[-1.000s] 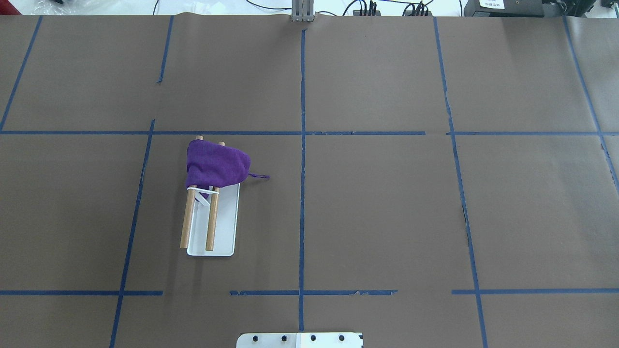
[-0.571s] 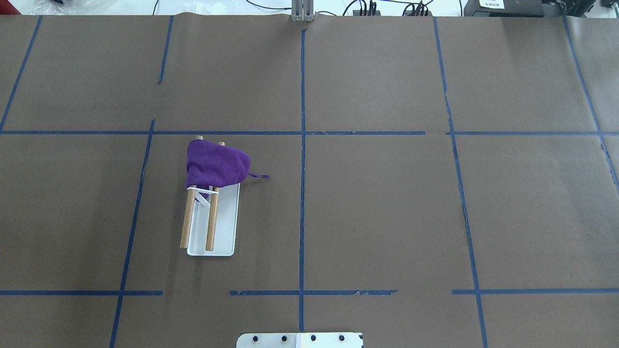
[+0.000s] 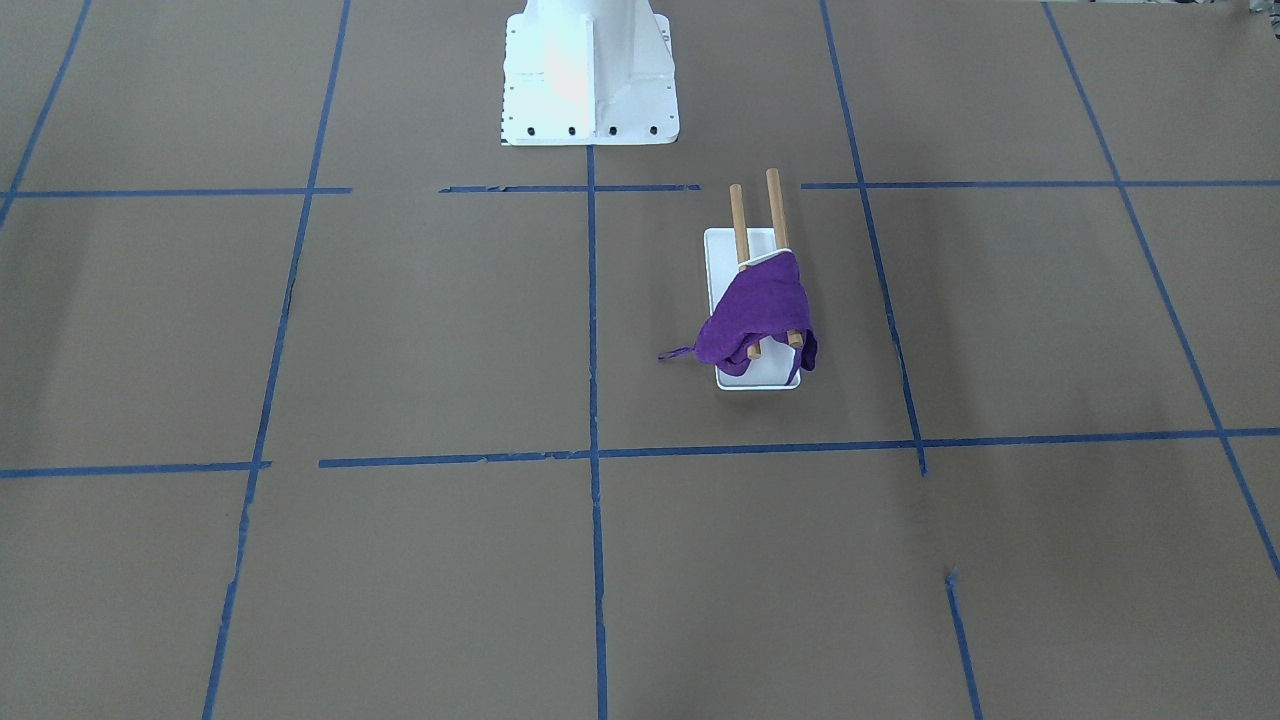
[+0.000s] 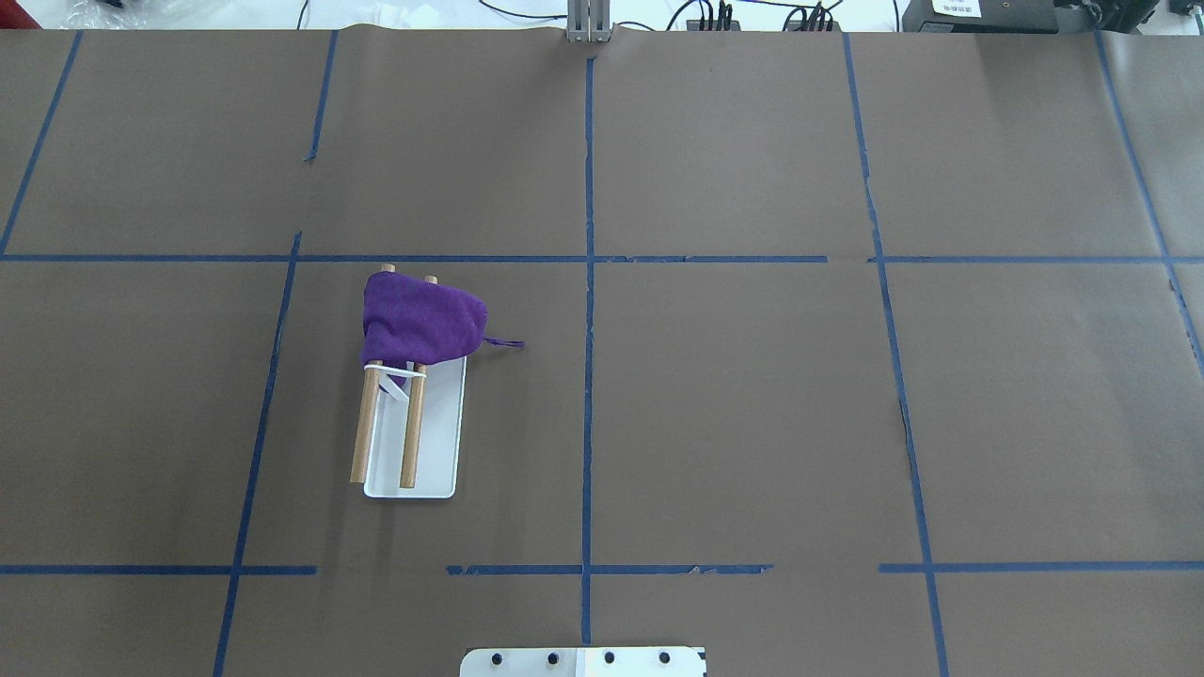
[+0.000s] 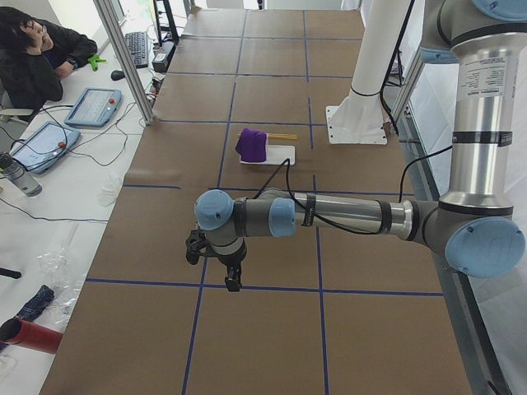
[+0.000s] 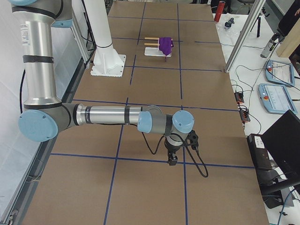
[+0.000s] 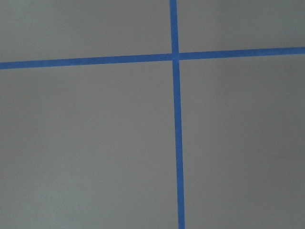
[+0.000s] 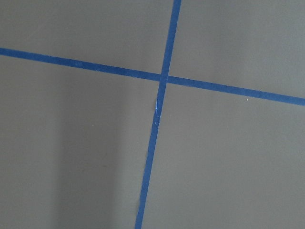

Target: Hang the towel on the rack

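Observation:
The purple towel (image 4: 419, 324) is draped over the far ends of the rack's two wooden dowels (image 4: 411, 442); a thin strand trails off to its right onto the table. The rack's white base (image 4: 442, 442) stands on the left half of the table. Towel (image 3: 760, 310) and rack (image 3: 720, 270) also show in the front-facing view. Neither gripper touches them. The left gripper (image 5: 233, 284) shows only in the exterior left view and the right gripper (image 6: 172, 160) only in the exterior right view. Both point down, far from the rack; I cannot tell whether they are open or shut.
The white bolted robot pedestal (image 3: 588, 70) stands at the robot's edge of the table. Blue tape lines (image 4: 588, 282) divide the brown table cover. An operator (image 5: 33, 58) sits at a side table with tablets in the exterior left view.

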`<state>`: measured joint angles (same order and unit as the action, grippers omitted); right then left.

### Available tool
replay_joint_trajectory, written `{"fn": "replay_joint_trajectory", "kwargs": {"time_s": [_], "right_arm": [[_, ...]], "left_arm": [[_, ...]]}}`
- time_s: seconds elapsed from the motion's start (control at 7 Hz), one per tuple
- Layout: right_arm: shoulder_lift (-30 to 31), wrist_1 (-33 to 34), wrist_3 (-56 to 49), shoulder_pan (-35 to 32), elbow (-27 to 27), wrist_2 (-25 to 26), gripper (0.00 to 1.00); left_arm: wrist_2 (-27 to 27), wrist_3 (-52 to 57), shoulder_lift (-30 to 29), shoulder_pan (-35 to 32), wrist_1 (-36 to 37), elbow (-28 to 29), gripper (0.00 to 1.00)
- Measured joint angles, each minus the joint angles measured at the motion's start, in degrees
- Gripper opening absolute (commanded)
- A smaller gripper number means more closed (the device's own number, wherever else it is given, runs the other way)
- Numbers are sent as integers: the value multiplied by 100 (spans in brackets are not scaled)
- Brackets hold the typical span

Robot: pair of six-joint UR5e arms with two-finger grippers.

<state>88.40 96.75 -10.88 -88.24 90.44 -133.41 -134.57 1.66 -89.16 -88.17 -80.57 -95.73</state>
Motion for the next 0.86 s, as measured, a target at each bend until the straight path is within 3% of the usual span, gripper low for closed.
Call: {"fn": "replay_joint_trajectory", "kwargs": {"time_s": [0.86], "right_arm": [[-41, -7, 39, -23, 37, 5, 100]], "left_arm": [[-235, 252, -15, -145, -479, 22, 100]]}}
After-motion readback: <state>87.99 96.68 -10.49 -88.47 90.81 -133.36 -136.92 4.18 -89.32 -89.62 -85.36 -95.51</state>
